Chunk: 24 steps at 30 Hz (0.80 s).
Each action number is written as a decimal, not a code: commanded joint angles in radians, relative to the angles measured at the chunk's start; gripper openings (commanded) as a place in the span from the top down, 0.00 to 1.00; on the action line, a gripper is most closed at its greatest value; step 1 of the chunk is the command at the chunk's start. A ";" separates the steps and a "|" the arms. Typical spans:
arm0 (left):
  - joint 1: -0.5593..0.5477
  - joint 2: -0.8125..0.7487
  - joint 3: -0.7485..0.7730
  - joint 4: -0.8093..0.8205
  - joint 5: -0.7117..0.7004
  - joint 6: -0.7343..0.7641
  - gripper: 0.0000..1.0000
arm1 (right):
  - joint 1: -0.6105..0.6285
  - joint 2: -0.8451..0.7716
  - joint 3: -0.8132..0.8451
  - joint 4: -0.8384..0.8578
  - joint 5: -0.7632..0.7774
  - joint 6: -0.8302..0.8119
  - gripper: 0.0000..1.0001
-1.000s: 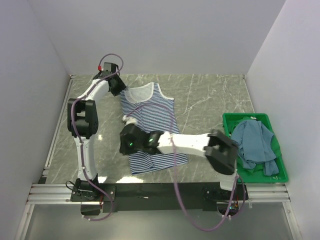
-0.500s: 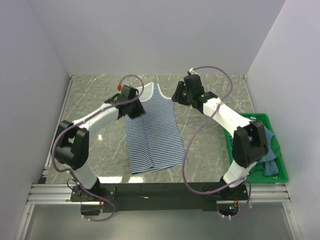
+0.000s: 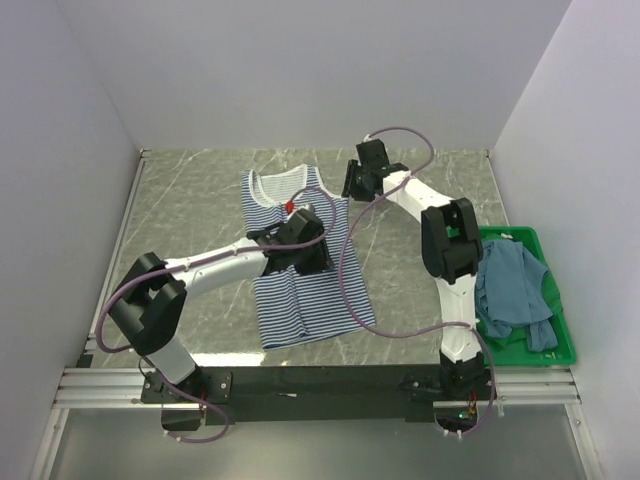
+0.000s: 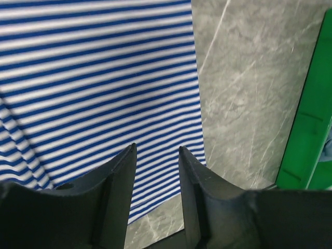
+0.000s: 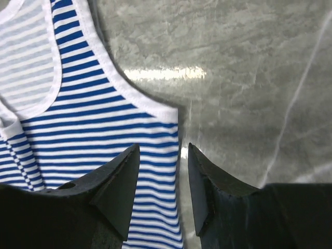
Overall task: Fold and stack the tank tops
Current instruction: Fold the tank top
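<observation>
While the right tool [image 3: 356,184] stays beside the right shoulder of the striped tank top [image 3: 300,310], the left tool [image 3: 303,248] has moved from the upper-left strap to the garment's middle.
Both tools are open and hold nothing. The striped tank top lies flat on the tabletop [image 3: 400,270] at frame centre. The left arm hides its midsection, and whether either tool touches the cloth is unclear. The teal tank top [image 3: 512,285] sits crumpled in the green crate [image 3: 488,233], lower right.

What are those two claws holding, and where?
Nothing. The left gripper and right gripper both hover open over the striped tank top, no cloth between their fingers.
</observation>
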State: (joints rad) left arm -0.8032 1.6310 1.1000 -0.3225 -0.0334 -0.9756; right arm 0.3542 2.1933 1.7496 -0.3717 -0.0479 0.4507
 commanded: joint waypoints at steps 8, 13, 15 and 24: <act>-0.053 -0.076 -0.055 0.043 -0.020 -0.049 0.56 | -0.012 0.124 0.168 -0.022 -0.026 -0.012 0.52; -0.077 -0.079 -0.054 0.053 -0.008 -0.046 0.57 | -0.014 0.143 0.162 -0.023 0.002 0.000 0.55; -0.096 -0.076 -0.057 0.066 -0.002 -0.048 0.56 | -0.012 0.149 0.156 -0.016 -0.001 0.006 0.55; -0.188 0.039 0.015 0.141 0.026 -0.034 0.55 | -0.027 0.152 0.107 0.022 -0.036 0.048 0.90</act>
State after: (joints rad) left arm -0.9653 1.6234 1.0630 -0.2436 -0.0235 -1.0149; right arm 0.3447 2.3535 1.8709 -0.3798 -0.0757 0.4767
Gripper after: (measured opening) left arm 0.454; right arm 0.139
